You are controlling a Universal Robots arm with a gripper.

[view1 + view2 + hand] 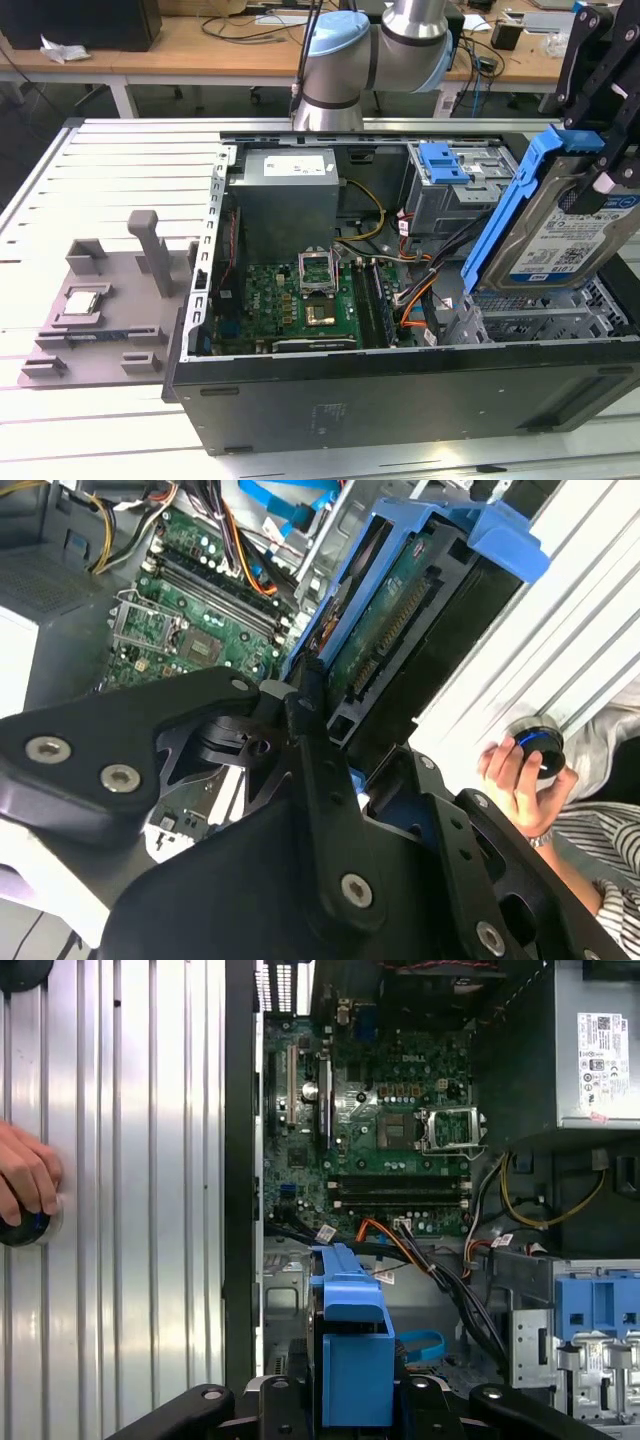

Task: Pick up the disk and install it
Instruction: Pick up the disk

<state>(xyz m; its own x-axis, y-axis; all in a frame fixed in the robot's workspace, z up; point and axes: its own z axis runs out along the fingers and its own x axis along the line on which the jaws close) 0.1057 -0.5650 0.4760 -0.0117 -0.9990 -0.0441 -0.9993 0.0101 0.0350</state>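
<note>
Nearest first: gripper at the exterior view's right, jaws clamped on the disk, so pick-up is done and we're in the carry/install leg. Disk is in the air, touching nothing but the jaws. It's tilted steeply, label side to the exterior camera, blue bracket framing it. Second wrist view shows its green board side and connector edge. Its low end hangs just above the perforated drive cage at that end of the open case, not seated. My read: seating it calls for levelling out that tilt, squaring the bracket to the cage, and keeping clear of the cables bunched just beside the cage. Can't tell from here which slot is free. Further in: motherboard with open CPU socket, then power supply, and another bay with a blue latch near the far wall. Outside the case, on the slatted tabletop, a grey fixture carries a small square chip, well apart from the work. A person's hand rests on a small round device on the tabletop beside the case wall. Far back: arm and cluttered desks.
</note>
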